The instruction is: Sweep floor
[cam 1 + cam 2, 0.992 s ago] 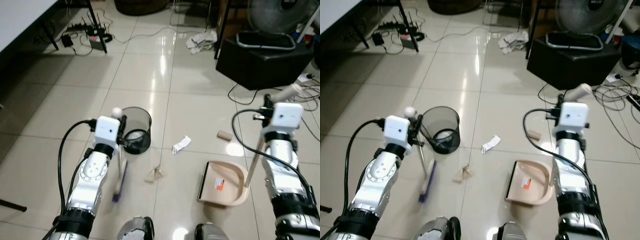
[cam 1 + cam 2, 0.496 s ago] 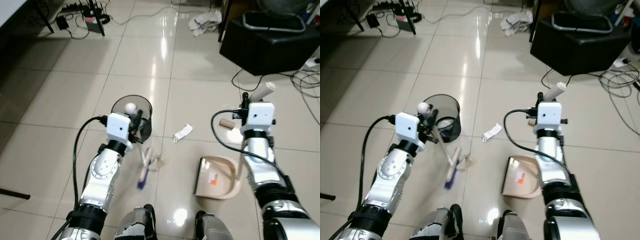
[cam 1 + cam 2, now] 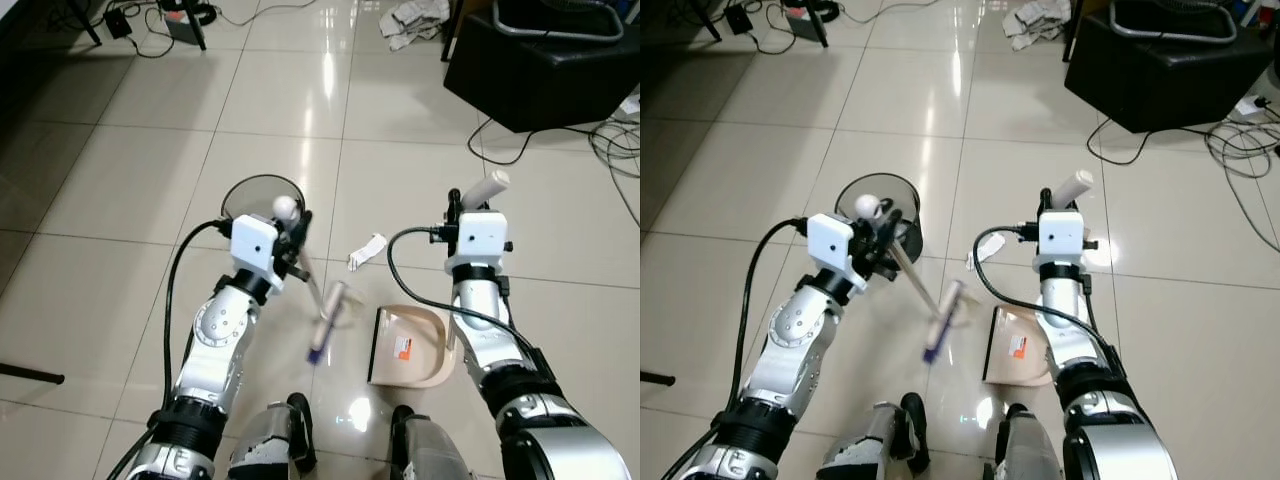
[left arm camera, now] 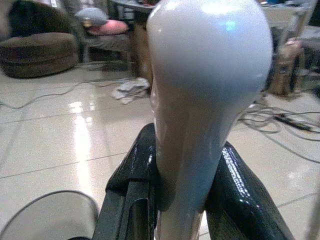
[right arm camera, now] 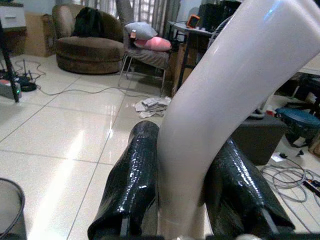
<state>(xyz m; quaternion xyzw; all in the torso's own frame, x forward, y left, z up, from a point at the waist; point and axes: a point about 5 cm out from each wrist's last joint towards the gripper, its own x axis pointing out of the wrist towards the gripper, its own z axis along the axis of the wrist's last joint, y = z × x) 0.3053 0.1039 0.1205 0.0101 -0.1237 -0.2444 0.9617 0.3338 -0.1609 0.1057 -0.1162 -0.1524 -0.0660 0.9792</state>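
Note:
My left gripper [image 3: 293, 243] is shut on the pale handle of a broom [image 3: 324, 322], and its fingers [image 4: 131, 186] clamp just under the rounded knob. The purple-bristled head rests on the tiles left of a beige dustpan [image 3: 412, 347], with a brownish scrap [image 3: 337, 297] at its tip. My right gripper [image 3: 458, 207] is shut on the dustpan's upright white handle [image 5: 210, 100]. A crumpled white paper [image 3: 367, 250] lies beyond the pan. A dark round bin [image 3: 259, 194] stands just behind my left wrist.
A black box [image 3: 540, 55] stands at the far right, with cables [image 3: 610, 150] trailing beside it. Crumpled rags [image 3: 415, 18] lie at the back. A power strip and table legs [image 3: 182, 14] are far left. My feet [image 3: 270, 455] are at the bottom edge.
The broom head has swept right across the tiles toward the dustpan, pushing the brown scrap along. The dustpan has shifted slightly left. The camera has moved forward.

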